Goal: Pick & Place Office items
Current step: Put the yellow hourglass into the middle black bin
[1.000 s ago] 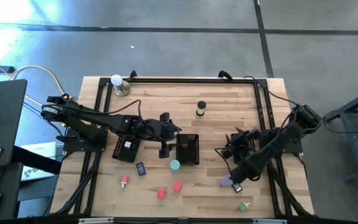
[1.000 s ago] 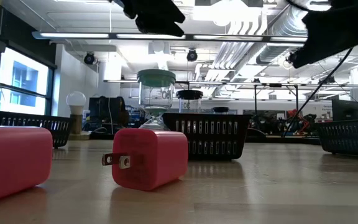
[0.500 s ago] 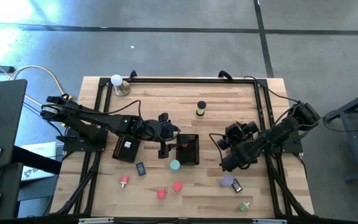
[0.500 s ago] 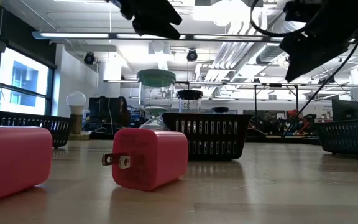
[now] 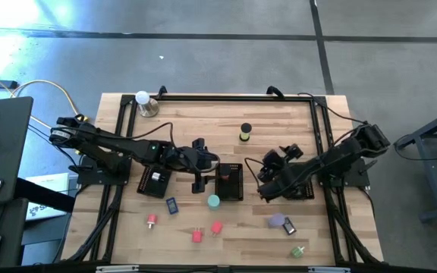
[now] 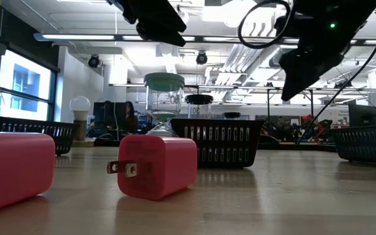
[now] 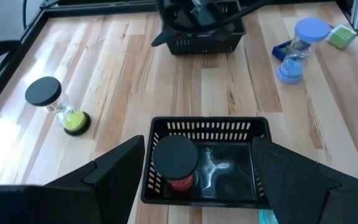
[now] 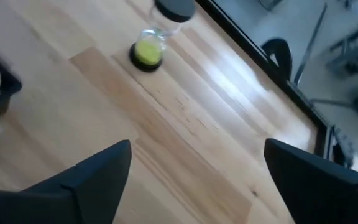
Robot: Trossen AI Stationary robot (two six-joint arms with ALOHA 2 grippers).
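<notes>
The pink plug (image 6: 155, 165) looks light, hard and smooth; pinch its flat sides. Both hands, left hand (image 7: 197, 180) and right hand (image 8: 197, 180), are open and empty.

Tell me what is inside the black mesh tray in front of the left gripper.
The black mesh tray holds one hourglass with a black cap and red sand. The rest of its floor looks bare; the near edge is in view.
</notes>
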